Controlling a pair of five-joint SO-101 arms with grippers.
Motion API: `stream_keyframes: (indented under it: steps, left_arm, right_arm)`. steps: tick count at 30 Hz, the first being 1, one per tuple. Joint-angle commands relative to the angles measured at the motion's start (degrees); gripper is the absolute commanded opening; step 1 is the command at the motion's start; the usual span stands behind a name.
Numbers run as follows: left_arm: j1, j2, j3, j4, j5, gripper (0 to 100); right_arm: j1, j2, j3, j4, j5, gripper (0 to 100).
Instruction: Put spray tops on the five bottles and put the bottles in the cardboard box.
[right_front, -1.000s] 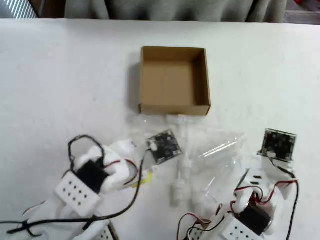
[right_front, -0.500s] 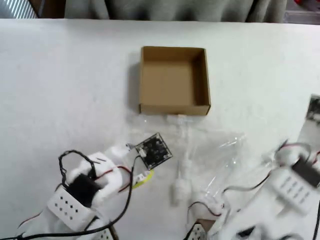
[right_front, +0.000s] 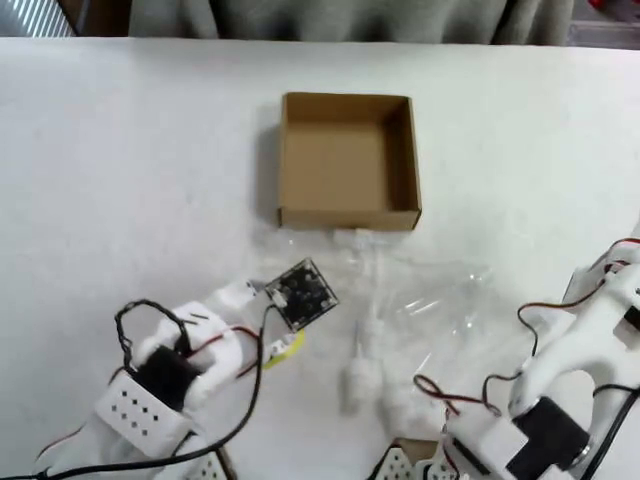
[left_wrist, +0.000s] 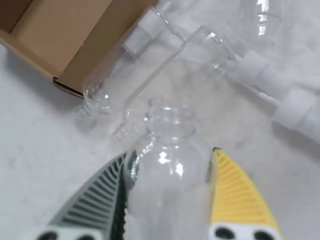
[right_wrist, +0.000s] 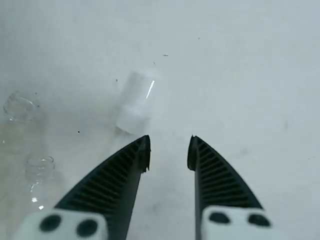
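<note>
My left gripper (left_wrist: 167, 159), one finger grey-green and one yellow, is shut on a clear open-necked bottle (left_wrist: 169, 122) that points toward the cardboard box (left_wrist: 60, 35). Beyond it lie three more clear bottles (left_wrist: 150, 55) and white spray tops (left_wrist: 280, 95). In the high view the box (right_front: 347, 215) sits at mid-table, with the bottles (right_front: 440, 300) and spray tops (right_front: 358, 375) just in front of it. My right gripper (right_wrist: 167, 150) hangs open over bare table, nothing between its black fingers. A white spray cap (right_wrist: 136, 102) lies a little ahead of it, and bottle necks (right_wrist: 20, 107) lie off to one side.
The left arm (right_front: 170, 370) is at the table's front left and the right arm (right_front: 560, 400) at the front right, both trailing loose wires. White table stretches on either side of the box and behind it.
The right arm has swung away from the bottles to the table's right edge. The left arm drew back slightly toward the front left, bottle still held.
</note>
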Motion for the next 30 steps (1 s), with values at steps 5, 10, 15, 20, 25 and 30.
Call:
stream_keyframes:
  steps: [5, 10, 15, 20, 25, 30]
  left_arm:
    - [-0.75, -1.27, -0.44, -2.29, 0.79, 8]
    - [-0.31, -1.27, -0.44, -2.29, 0.79, 8]
    - [-0.31, -1.27, -0.35, -2.29, 0.79, 8]
    - [-0.31, -1.27, -0.35, -2.29, 0.79, 8]
    - [-0.31, -1.27, -0.35, -2.29, 0.79, 8]
    - [-0.31, -1.27, -0.35, -2.29, 0.79, 8]
  right_arm:
    - [-4.00, 3.47, -2.55, -1.71, -2.11, 17.3]
    - [-6.29, 7.16, -2.99, -4.70, -2.29, 19.1]
    - [-6.64, 10.42, -2.90, -7.25, -6.24, 19.1]
    - [-7.25, 11.47, -2.55, -7.08, -6.42, 19.1]
    - [-7.25, 11.56, -2.46, -6.99, -6.59, 19.1]
    - [-7.25, 11.56, -0.18, -7.34, -6.68, 19.1]
